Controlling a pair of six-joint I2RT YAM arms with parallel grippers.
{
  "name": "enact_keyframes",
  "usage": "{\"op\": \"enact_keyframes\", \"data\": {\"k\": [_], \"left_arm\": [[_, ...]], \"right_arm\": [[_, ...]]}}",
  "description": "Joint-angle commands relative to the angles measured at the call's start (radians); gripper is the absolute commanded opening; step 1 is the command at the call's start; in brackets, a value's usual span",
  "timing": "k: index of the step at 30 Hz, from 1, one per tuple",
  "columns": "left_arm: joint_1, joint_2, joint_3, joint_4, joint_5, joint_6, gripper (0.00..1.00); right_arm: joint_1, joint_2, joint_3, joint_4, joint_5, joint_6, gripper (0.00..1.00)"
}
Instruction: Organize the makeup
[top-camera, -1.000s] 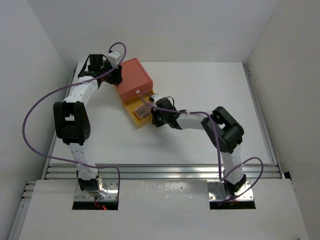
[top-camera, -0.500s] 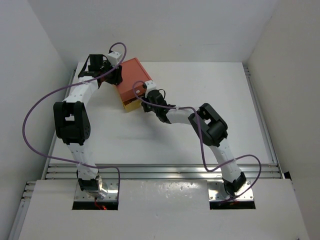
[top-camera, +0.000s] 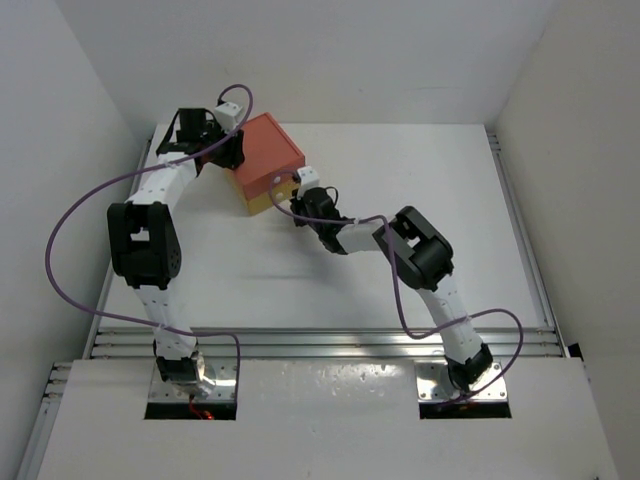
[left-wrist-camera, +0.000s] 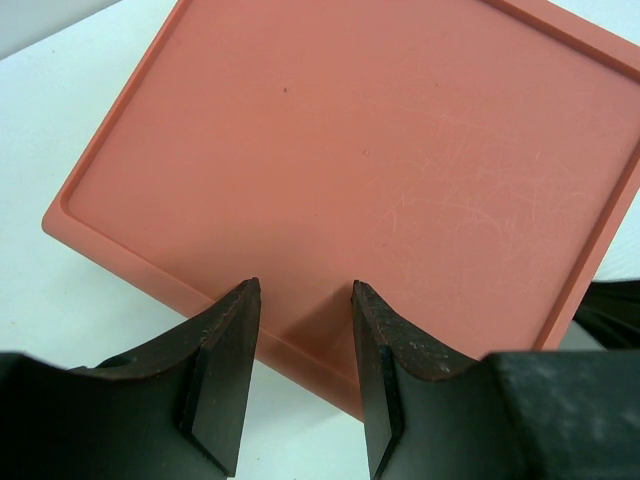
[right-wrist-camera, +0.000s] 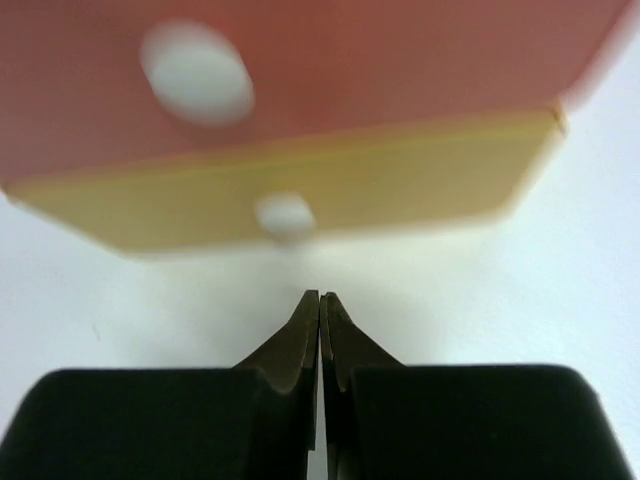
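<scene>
No makeup shows in any view; the brushes, sticks and palettes are hidden. The orange box (top-camera: 266, 160) stands at the table's back left, its yellow lower drawer (top-camera: 261, 205) pushed in flush. My right gripper (top-camera: 296, 208) is shut and empty, its tips just in front of the drawer front (right-wrist-camera: 290, 185) and its small white knob (right-wrist-camera: 284, 213). My left gripper (top-camera: 228, 150) is open at the box's back left edge, its fingers (left-wrist-camera: 225, 350) spread over the rim of the orange lid (left-wrist-camera: 370, 180), holding nothing.
A white wall runs behind the box, and a side wall stands close on the left. Metal rails (top-camera: 320, 340) cross the table's near edge. Purple cables loop from both arms.
The yellow drawer, open a second ago with a palette showing inside, is now closed. My right gripper moved up and left against its front. The left arm has not moved.
</scene>
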Motion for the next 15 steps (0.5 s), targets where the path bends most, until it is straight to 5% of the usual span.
{"op": "enact_keyframes", "data": {"k": [1, 6, 8, 9, 10, 15], "left_arm": [[-0.008, 0.067, -0.027, -0.217, -0.02, -0.007, 0.47], [0.01, 0.067, 0.009, -0.226, -0.02, -0.007, 0.47], [0.011, 0.056, 0.037, -0.248, -0.011, -0.007, 0.47], [0.02, 0.056, 0.051, -0.248, 0.013, -0.018, 0.48], [0.03, 0.047, 0.081, -0.261, 0.027, -0.027, 0.48], [0.089, 0.007, 0.19, -0.303, 0.099, -0.065, 0.51]], "right_arm": [[-0.017, -0.215, -0.139, 0.17, 0.014, -0.007, 0.0], [-0.081, -0.496, -0.553, 0.115, 0.069, 0.011, 0.01], [-0.154, -0.626, -0.596, -0.075, 0.069, 0.029, 0.14], [-0.173, -0.653, -0.616, -0.14, 0.059, 0.03, 0.23], [-0.195, -0.68, -0.613, -0.279, 0.057, 0.03, 0.45], [-0.392, -0.832, -0.582, -0.727, 0.077, -0.015, 0.93]]}}
